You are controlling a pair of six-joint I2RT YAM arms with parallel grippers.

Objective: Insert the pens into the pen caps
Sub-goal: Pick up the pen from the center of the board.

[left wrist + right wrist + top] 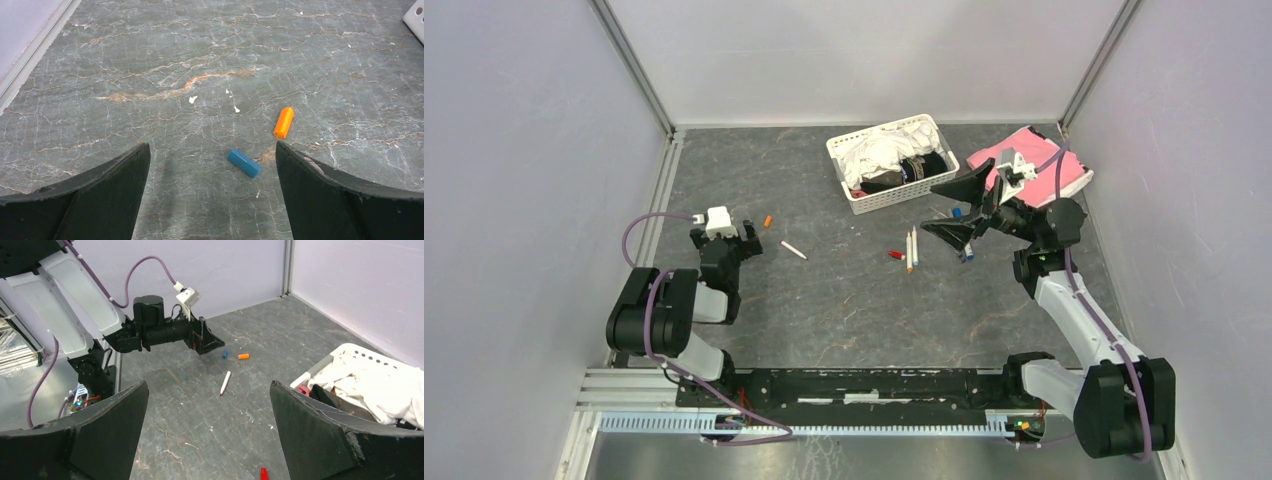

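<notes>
Left jaws and right jaws both stand wide open and hold nothing.

**Location.** In the left wrist view, the blue cap (244,163) lies on the worktop (210,60) between the jaws, close to the finger at the right of the frame. The orange cap (283,122) lies just beyond it, not touching. In the overhead view, a red-ended pen (794,250) lies centre-left. Two more pens (911,250) lie at centre, with a red cap (896,255) just to their left.

**Hazards.** Both caps lie on their sides and will probably roll if you nudge them. The blue cap sits skewed to the jaws, so closing now may spin it or pinch it by its ends and cover the opening. Expect a jam if pen and cap axes are not in line at insertion.

**Orientation.** The blue cap's long axis runs from upper left to lower right of the left wrist frame. The orange cap's axis runs almost straight up that frame, leaning right at the top. You cannot tell which end of either cap is open. The red-ended pen lies diagonally, red end toward the lower right of the overhead frame. The paired pens lie parallel, nearly upright in that frame.
</notes>
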